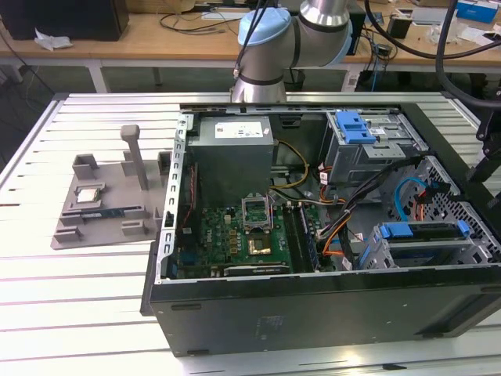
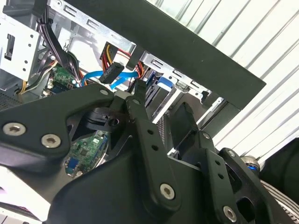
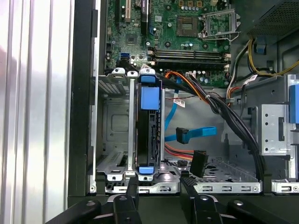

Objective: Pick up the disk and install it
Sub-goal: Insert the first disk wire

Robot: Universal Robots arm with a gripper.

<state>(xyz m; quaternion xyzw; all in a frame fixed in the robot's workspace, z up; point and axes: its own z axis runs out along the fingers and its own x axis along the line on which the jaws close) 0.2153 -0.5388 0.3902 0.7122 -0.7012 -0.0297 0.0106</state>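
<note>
The disk (image 3: 149, 135) stands on edge in a slot of the metal drive cage (image 3: 110, 135) inside the open computer case, and blue plastic rails cap both of its ends. In the exterior view the disk's blue rail (image 1: 423, 231) lies across that cage (image 1: 470, 251) at the case's right. My gripper (image 3: 159, 184) hangs just outside the cage, open, its black fingers (image 3: 132, 186) apart and nothing between them. The second wrist view has the gripper (image 2: 161, 105) above the disk's blue tab (image 2: 163, 83).
Loose blue data cables (image 3: 196, 133) and an orange-black power bundle (image 3: 196, 91) hang beside the cage. The motherboard (image 1: 235, 235), power supply (image 1: 233, 149) and an upper bay with a blue bracket (image 1: 356, 125) fill the case. A grey fixture (image 1: 106, 196) sits on the slatted table at the exterior view's left.
</note>
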